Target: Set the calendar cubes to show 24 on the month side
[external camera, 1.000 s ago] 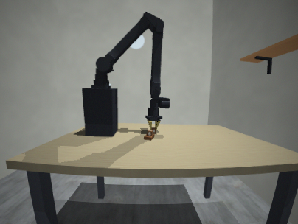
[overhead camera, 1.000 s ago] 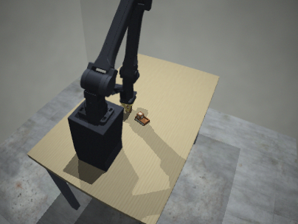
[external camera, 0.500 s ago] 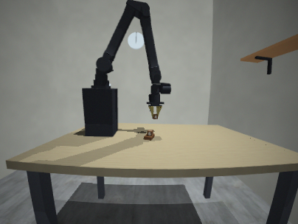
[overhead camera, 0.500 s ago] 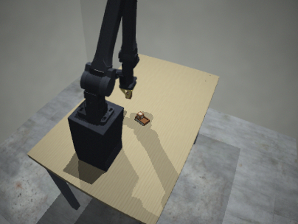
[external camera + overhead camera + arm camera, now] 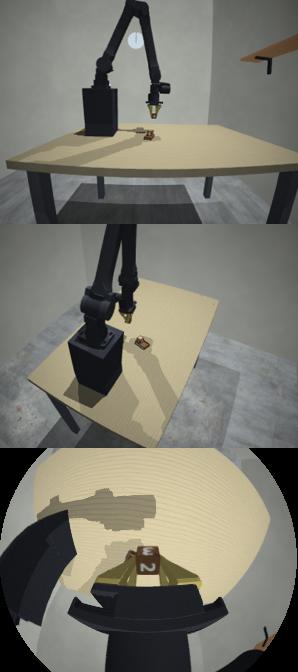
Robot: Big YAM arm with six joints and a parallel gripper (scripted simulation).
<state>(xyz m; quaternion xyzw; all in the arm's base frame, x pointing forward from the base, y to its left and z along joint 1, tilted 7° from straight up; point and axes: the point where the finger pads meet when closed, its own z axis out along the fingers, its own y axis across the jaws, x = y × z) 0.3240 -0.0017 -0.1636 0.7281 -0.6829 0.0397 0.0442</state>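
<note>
A wooden shelf (image 5: 274, 49) is fixed to the right-hand wall (image 5: 254, 99), supported by a black angle bracket (image 5: 268, 63). A pale round disc (image 5: 131, 40) is located on the rear wall (image 5: 181, 48). Mottled grey flooring (image 5: 206, 393) (image 5: 71, 188) extends beneath.

Rising from one side of the table (image 5: 177, 309) (image 5: 206, 151) (image 5: 200, 508), with the arm (image 5: 107, 261) (image 5: 119, 37) (image 5: 148, 653) bent sharply at an elbow (image 5: 138, 8) high over the table and the forearm (image 5: 128, 253) (image 5: 148, 44) slanting steeply down toward it. Pointing down at the table with the gripper (image 5: 127, 321) (image 5: 153, 116) (image 5: 147, 558), well clear of its surface, gold fingers (image 5: 123, 316) (image 5: 150, 110) partly closed and clamped on a numbered cube (image 5: 153, 116) (image 5: 148, 560) at the tips.
</note>
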